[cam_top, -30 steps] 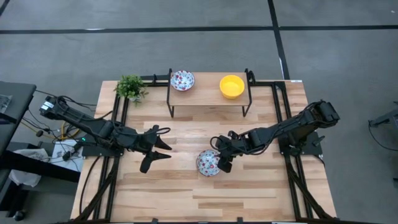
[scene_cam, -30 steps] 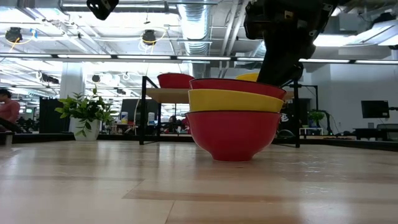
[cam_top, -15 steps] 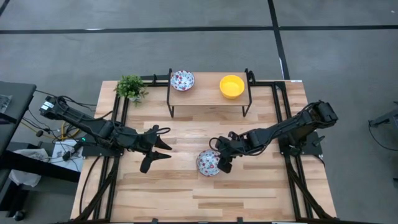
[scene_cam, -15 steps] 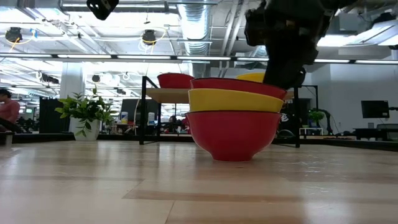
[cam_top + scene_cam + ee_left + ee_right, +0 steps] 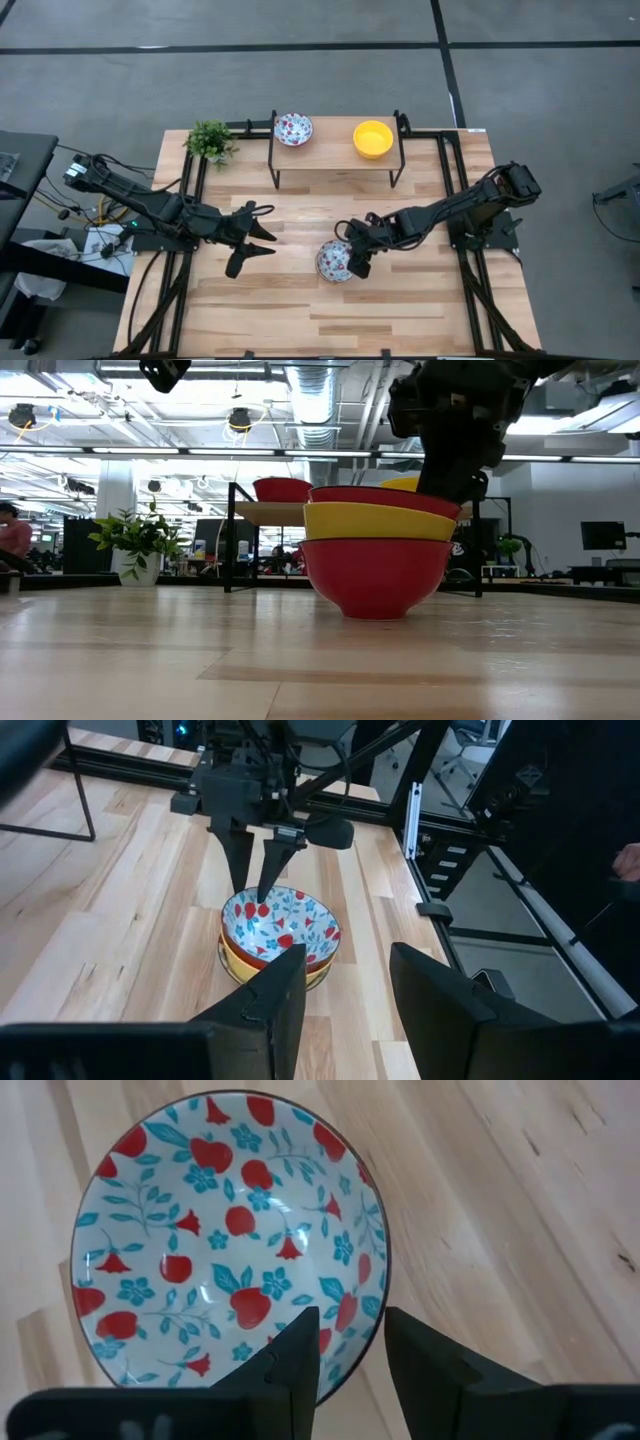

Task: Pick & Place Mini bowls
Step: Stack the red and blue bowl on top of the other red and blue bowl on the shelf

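A stack of three mini bowls stands on its base at the table's middle; the top one is white with red-and-blue flowers inside, and a yellow one sits between two red-walled ones. My right gripper is open and points down over the top bowl's right rim, one finger inside and one outside. My left gripper waits open to the stack's left. A second floral bowl and a yellow bowl stand on the raised shelf.
A small green potted plant stands at the table's far left corner. The shelf's black legs stand behind the stack. Bare wood lies toward the near edge. A person shows far off in the room.
My right gripper has come down a little at the top bowl's rim. The stack and the left arm have kept still.
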`<action>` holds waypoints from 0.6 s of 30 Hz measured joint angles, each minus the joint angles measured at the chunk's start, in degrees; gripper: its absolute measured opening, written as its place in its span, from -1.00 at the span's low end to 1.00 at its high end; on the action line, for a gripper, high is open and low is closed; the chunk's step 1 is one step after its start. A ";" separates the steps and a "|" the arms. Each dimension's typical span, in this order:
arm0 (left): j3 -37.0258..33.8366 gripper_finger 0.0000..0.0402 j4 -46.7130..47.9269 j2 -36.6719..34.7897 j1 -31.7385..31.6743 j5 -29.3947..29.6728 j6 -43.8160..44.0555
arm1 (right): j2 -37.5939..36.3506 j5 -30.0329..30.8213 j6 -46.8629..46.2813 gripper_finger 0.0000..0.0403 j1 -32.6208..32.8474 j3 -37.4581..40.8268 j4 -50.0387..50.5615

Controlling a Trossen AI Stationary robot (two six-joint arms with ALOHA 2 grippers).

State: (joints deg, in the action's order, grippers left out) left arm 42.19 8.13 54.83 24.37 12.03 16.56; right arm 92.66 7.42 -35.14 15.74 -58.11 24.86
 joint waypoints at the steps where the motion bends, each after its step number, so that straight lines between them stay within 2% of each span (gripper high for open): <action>1: 0.00 -0.28 -0.01 -0.02 0.01 0.00 0.00 | 0.00 0.00 0.00 -0.50 -0.12 0.00 0.03; 11: 0.00 -0.28 -0.01 -0.02 0.00 0.15 0.22 | -0.13 0.03 0.03 -0.95 -0.17 -0.02 -0.06; 18: 0.00 -0.28 -0.24 0.00 0.01 0.15 0.24 | -0.20 -0.20 -0.57 -0.97 -0.17 -0.07 -0.19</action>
State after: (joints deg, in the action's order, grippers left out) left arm 42.19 7.90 54.82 24.38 12.19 16.80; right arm 92.47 7.22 -35.70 15.57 -58.17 24.67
